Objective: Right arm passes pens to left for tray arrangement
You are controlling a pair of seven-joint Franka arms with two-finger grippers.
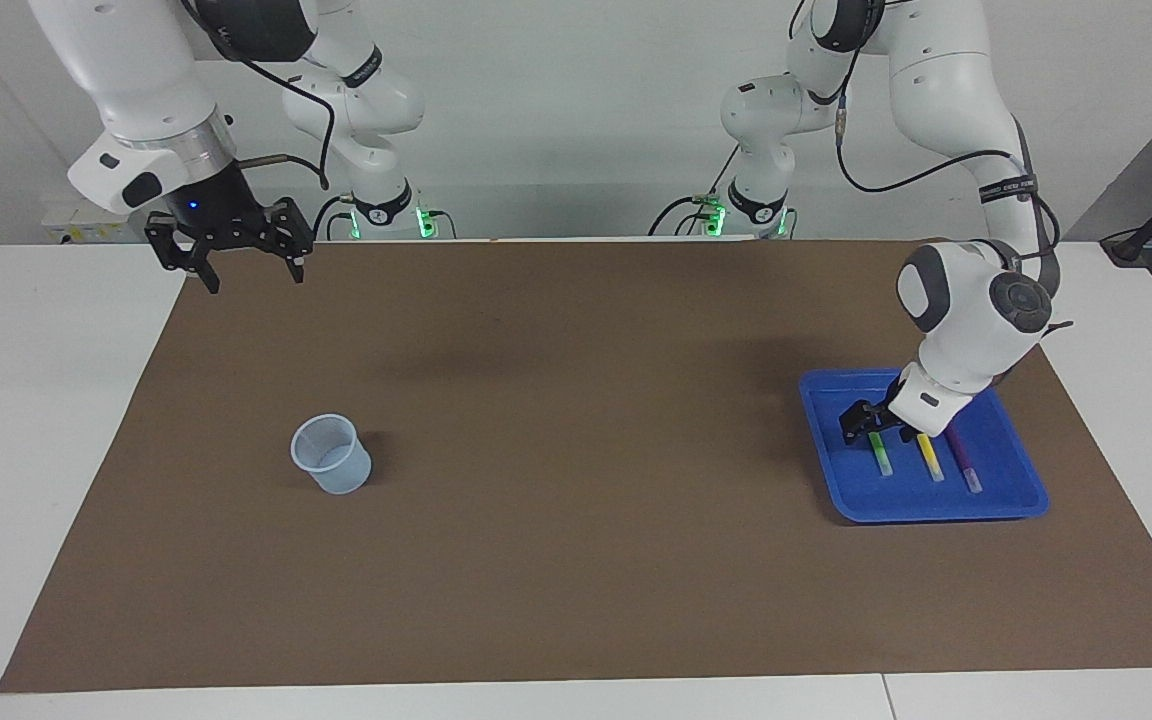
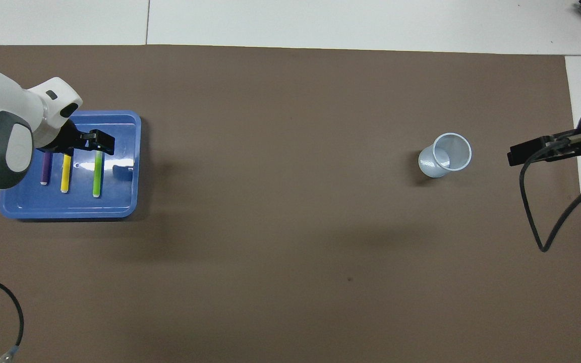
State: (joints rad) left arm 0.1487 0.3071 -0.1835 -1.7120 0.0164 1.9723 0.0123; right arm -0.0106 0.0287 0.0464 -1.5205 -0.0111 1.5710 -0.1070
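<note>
The blue tray (image 1: pixel 1001 492) (image 2: pixel 129 199) sits on the brown mat at the left arm's end of the table. Three pens lie side by side in it: green (image 1: pixel 880 456) (image 2: pixel 97 177), yellow (image 1: pixel 930 459) (image 2: pixel 65 177) and purple (image 1: pixel 965 466) (image 2: pixel 45 171). My left gripper (image 1: pixel 872 422) (image 2: pixel 95 143) hangs open just over the green pen's end away from the robots and holds nothing. My right gripper (image 1: pixel 254 278) (image 2: pixel 532 151) waits open and empty above the mat's edge at the right arm's end.
A small translucent bluish cup (image 1: pixel 332 455) (image 2: pixel 446 155) stands upright on the mat toward the right arm's end. A black cable (image 2: pixel 547 212) droops from the right arm over the mat's edge there.
</note>
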